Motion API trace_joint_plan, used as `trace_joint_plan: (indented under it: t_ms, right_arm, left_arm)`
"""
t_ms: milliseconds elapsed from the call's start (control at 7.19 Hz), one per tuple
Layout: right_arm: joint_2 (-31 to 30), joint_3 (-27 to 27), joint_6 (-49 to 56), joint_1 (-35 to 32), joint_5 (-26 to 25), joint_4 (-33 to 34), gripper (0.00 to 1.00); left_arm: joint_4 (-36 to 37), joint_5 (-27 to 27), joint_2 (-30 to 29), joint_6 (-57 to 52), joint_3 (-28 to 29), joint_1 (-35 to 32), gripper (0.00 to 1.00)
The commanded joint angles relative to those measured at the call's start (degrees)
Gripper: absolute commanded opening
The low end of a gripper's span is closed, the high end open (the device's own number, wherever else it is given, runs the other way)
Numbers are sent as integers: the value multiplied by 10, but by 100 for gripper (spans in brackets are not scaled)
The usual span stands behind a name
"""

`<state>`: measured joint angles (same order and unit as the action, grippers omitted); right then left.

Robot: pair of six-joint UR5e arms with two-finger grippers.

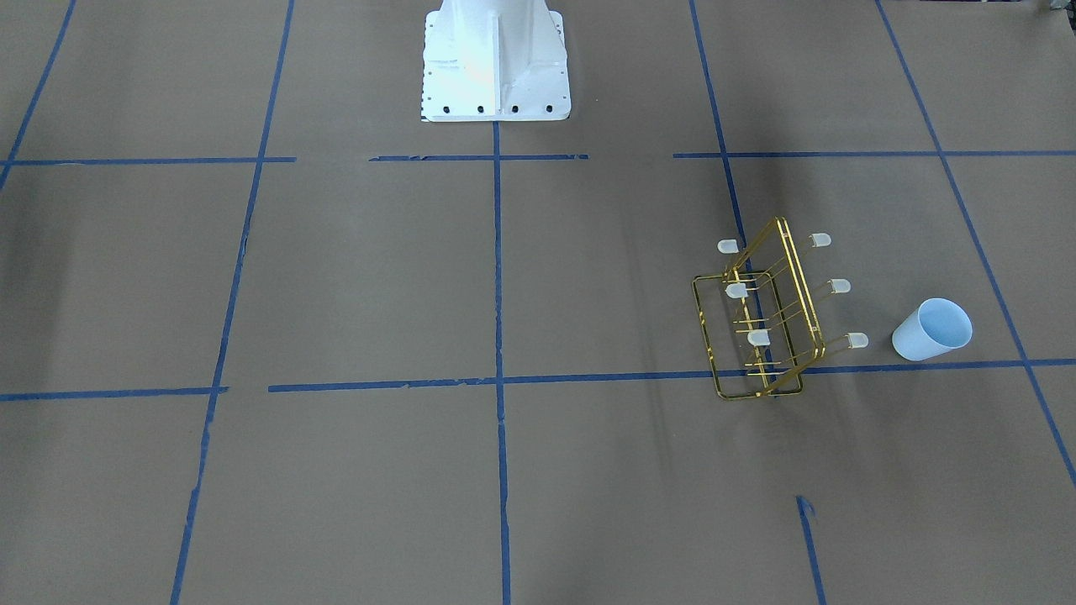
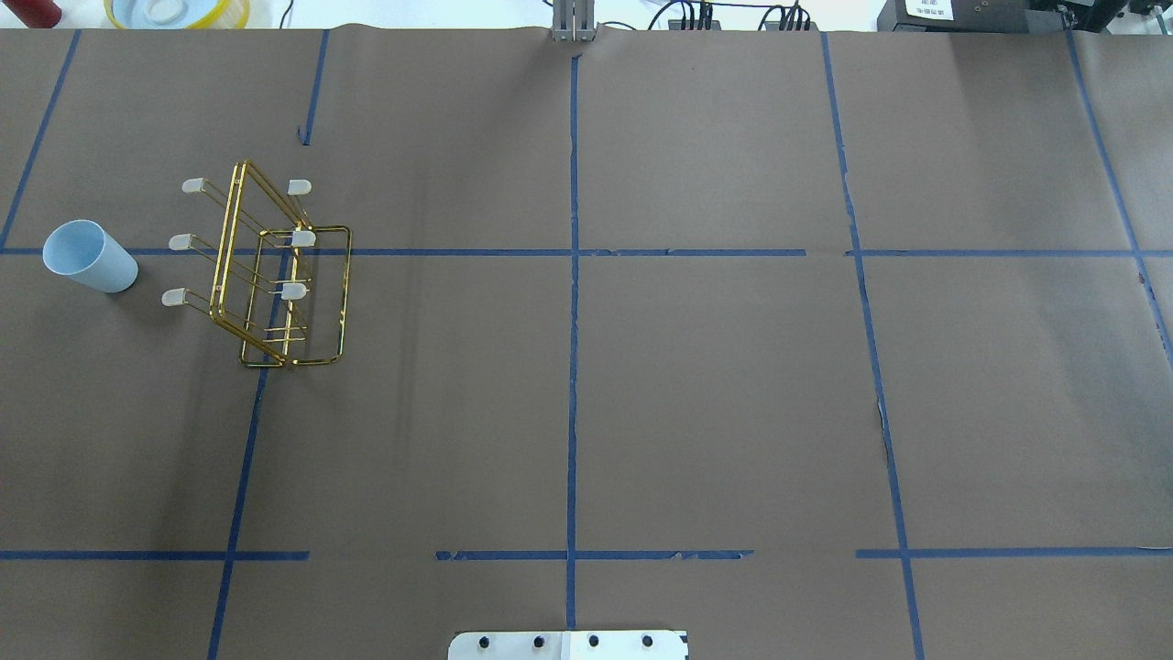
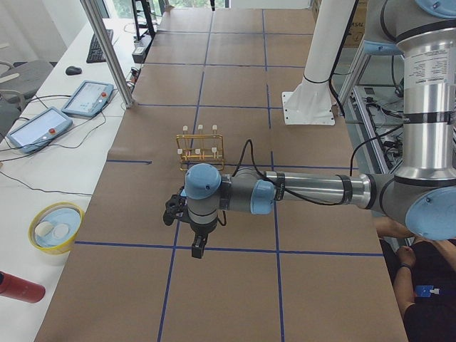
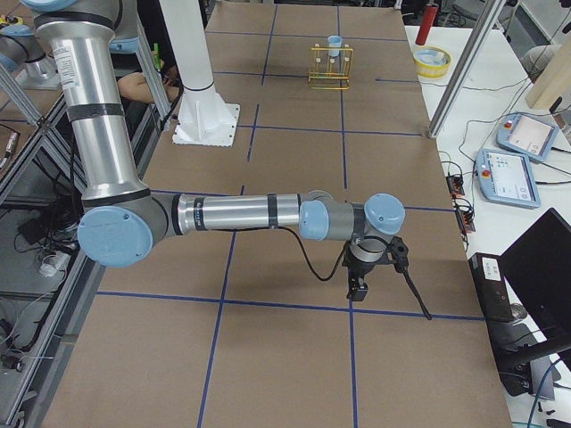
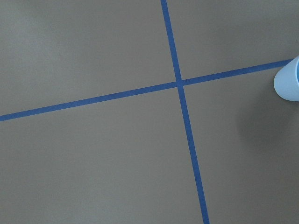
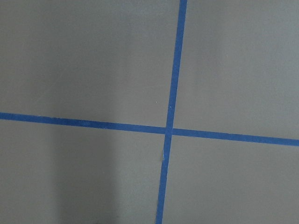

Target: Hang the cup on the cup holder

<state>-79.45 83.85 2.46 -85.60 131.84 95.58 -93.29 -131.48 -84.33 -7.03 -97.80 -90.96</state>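
I am reading the cup as standing upright, mouth up, on the brown table at the robot's far left. It is just beside the cup holder but not touching it, and not yet hung on any prong. The cup holder is standing on its base across a blue tape line, with three capped prongs pointing toward the cup and three pointing away.

The left gripper is hanging above the table on the outstretched near arm, pointing down and apart from the cup. The cup holder is showing beyond it, farther along the table. The left wrist camera is catching only a sliver of the cup at the right border of its picture, beside a tape crossing.

The right gripper is hanging likewise at the opposite end, well apart from the cup, which is showing far off behind the cup holder.

Both claws are appearing only in the side views, so I cannot tell whether either is released or clenched.
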Motion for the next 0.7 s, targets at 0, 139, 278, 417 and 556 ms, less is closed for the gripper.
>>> trace_joint_plan:
  t_ms: [0, 139, 278, 417, 556]
  right_arm:
    - [0, 0, 0, 0, 0, 0, 100]
    - [0, 0, 0, 0, 0, 0, 100]
    - [0, 0, 0, 0, 0, 0, 100]
    - [0, 0, 0, 0, 0, 0, 100]
    - [0, 0, 0, 1, 0, 0, 100]
  left_arm:
    - [0, 0, 0, -1, 1, 0, 100]
    - [-1, -1, -1, 0, 1, 0, 100]
    - [-4, -1, -5, 1, -4, 0, 100]
    - [-6, -1, -8, 1, 0, 0, 100]
    - [2, -1, -7, 6, -15, -1, 100]
